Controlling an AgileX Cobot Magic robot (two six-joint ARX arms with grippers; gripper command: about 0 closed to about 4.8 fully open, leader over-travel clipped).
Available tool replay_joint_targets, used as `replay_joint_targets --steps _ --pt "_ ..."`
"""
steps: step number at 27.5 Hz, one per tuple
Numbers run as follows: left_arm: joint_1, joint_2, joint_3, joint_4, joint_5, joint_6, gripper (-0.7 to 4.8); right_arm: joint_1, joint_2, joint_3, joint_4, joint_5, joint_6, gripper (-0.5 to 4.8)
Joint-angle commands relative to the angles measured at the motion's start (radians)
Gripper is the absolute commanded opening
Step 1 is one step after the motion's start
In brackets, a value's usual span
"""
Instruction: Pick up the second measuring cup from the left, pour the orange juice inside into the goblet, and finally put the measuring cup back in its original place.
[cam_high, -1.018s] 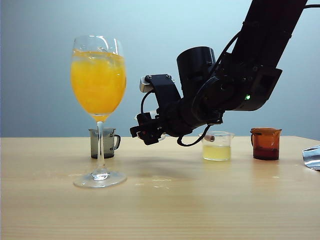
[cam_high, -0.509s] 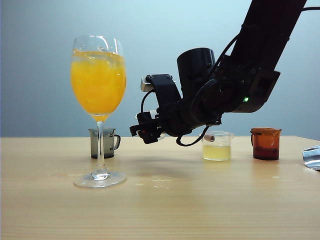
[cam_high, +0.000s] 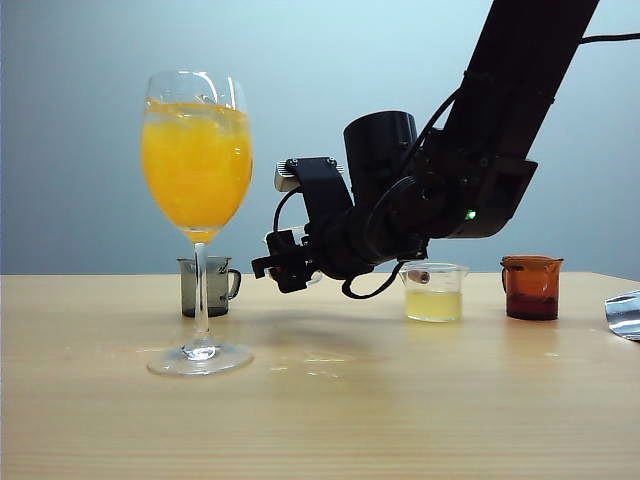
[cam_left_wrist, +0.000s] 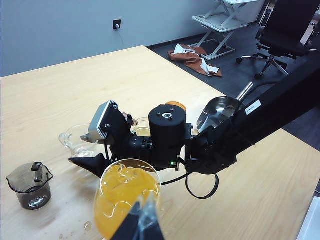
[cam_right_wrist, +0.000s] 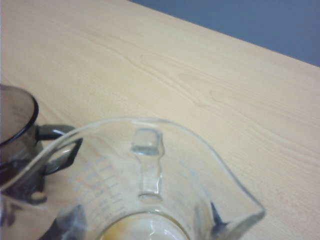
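Note:
The goblet (cam_high: 200, 300) stands at the left of the table, its bowl nearly full of orange juice (cam_high: 196, 165). My right gripper (cam_high: 275, 268) hangs low over the table between the goblet and the pale yellow cup. It is shut on the second measuring cup (cam_right_wrist: 150, 150), held about upright. Its dark fingers (cam_right_wrist: 70, 222) press the clear wall from both sides, and only a faint orange film shows at the cup's bottom. The same cup (cam_left_wrist: 75, 141) shows in the left wrist view. My left gripper (cam_left_wrist: 142, 225) hovers above the goblet's rim (cam_left_wrist: 129, 167), fingers together and empty.
A smoky grey cup (cam_high: 208, 287) stands behind the goblet's stem, close to the held cup (cam_right_wrist: 15, 130). A clear cup of pale yellow liquid (cam_high: 433, 292) and a reddish-brown cup (cam_high: 531, 287) stand to the right. A shiny metal scoop (cam_high: 625, 315) lies at the right edge.
My right arm has shifted a little to the left, carrying the measuring cup nearer the grey cup. The goblet and the other cups have not moved.

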Motion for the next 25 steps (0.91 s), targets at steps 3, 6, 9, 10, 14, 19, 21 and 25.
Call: replay_joint_targets --steps 3,6,9,10,14,19,21,25 --pt "0.0 -0.002 0.004 0.003 0.008 -0.003 -0.06 0.001 0.021 0.015 0.023 -0.014 0.014 0.3" --pt "0.0 -0.002 0.004 0.003 0.008 -0.003 -0.06 0.001 0.035 0.019 0.023 -0.024 0.029 0.3" --pt "0.0 -0.002 0.004 0.003 0.008 -0.003 -0.06 0.001 0.056 0.029 0.022 -0.025 0.029 0.3" --pt "0.0 -0.002 0.004 0.003 0.008 -0.003 -0.06 0.001 0.065 0.033 0.023 -0.027 0.031 0.3" --pt "0.0 -0.002 0.004 0.003 0.008 -0.003 -0.06 0.001 0.081 0.04 0.021 -0.027 0.033 0.31" --pt "0.0 -0.002 0.004 0.003 0.008 -0.003 -0.06 0.001 0.082 0.04 0.018 -0.027 0.033 3.0" --pt "0.0 -0.002 0.004 0.003 0.008 -0.003 -0.06 0.001 0.081 0.04 0.018 -0.027 0.033 3.66" --pt "0.0 -0.002 0.004 0.003 0.008 -0.003 -0.06 0.002 0.059 0.039 -0.048 -0.027 0.033 3.92"
